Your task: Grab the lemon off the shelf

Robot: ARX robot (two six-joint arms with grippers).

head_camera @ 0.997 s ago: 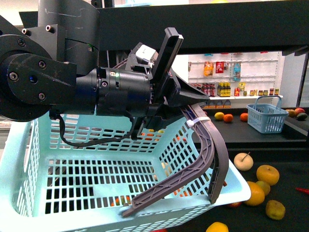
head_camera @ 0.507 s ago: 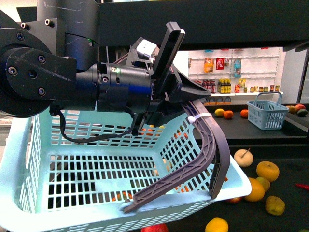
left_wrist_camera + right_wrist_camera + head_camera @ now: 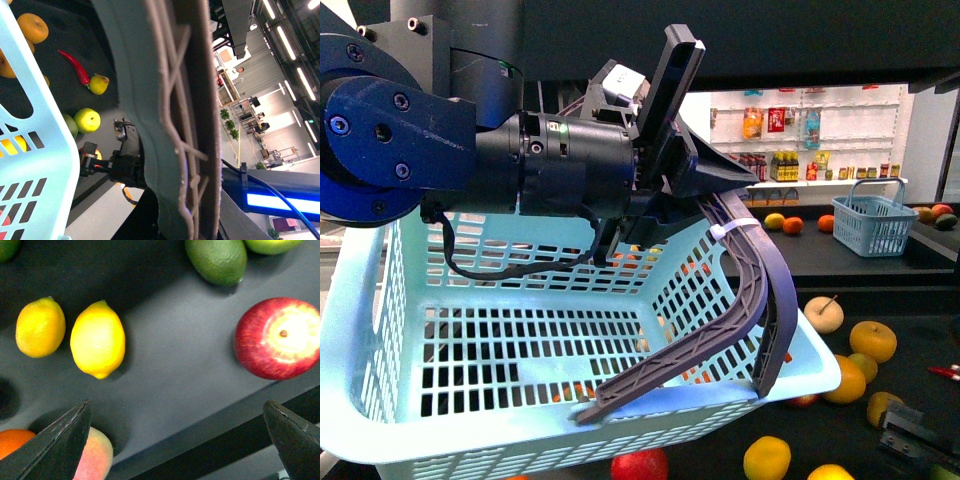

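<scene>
The lemon (image 3: pixel 97 339), bright yellow and oblong with a knobby tip, lies on the matte-black shelf tray (image 3: pixel 175 360). My right gripper (image 3: pixel 176 405) hangs open over bare tray. The lemon sits just beyond one of its fingers (image 3: pixel 65 440) and is not touched by it. In the front view that gripper (image 3: pixel 903 430) shows as a dark shape low at the right, above the shelf (image 3: pixel 920 330). My left gripper (image 3: pixel 695 175) is shut on the grey-purple basket handle (image 3: pixel 760 290), holding up the pale blue basket (image 3: pixel 380 330). That handle (image 3: pixel 185 125) fills the left wrist view.
A golden-yellow fruit (image 3: pixel 40 327), a red apple (image 3: pixel 277 337), a green fruit (image 3: pixel 217 257), a peach (image 3: pixel 97 460) and an orange (image 3: pixel 10 440) surround the lemon. Oranges (image 3: pixel 873 340) and a pale apple (image 3: pixel 824 313) lie right of the basket. A small blue basket (image 3: pixel 865 225) stands behind.
The right gripper has come into the front view at the lower right. The view has shifted, so more fruit shows under the basket. The left gripper still holds the handle.
</scene>
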